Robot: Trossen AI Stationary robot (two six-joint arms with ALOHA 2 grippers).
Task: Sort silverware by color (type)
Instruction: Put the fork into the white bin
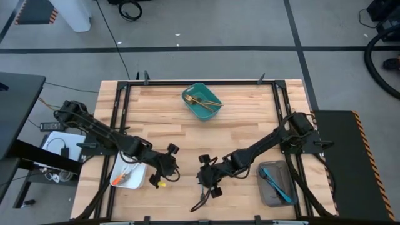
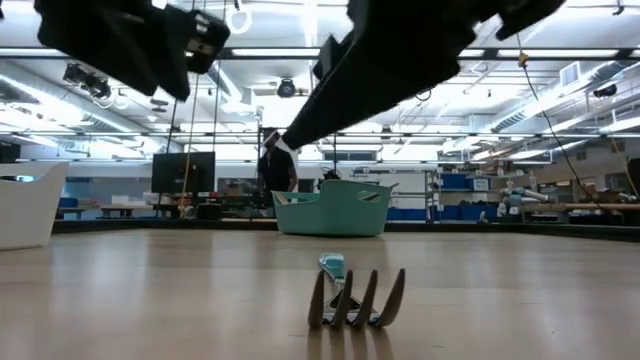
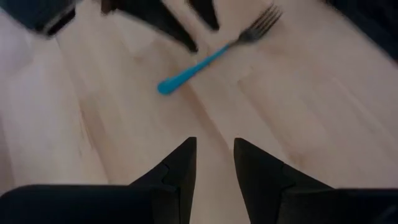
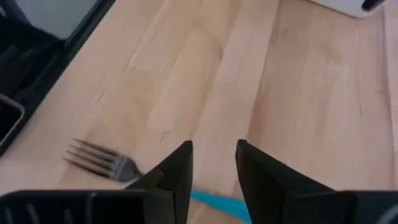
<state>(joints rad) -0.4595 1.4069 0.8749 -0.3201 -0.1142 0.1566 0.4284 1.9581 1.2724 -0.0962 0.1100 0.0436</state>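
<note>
Right pincer (image 4: 213,163) over blue-handled fork (image 4: 102,160)

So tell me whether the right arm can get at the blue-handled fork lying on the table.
Probably yes. The blue-handled fork lies bare on the wood just beneath the right gripper, whose jaws stand apart and empty. The left gripper hovers nearby but does not cover the fork.

bright overhead ceiling strips, motion blur in left wrist view
</note>
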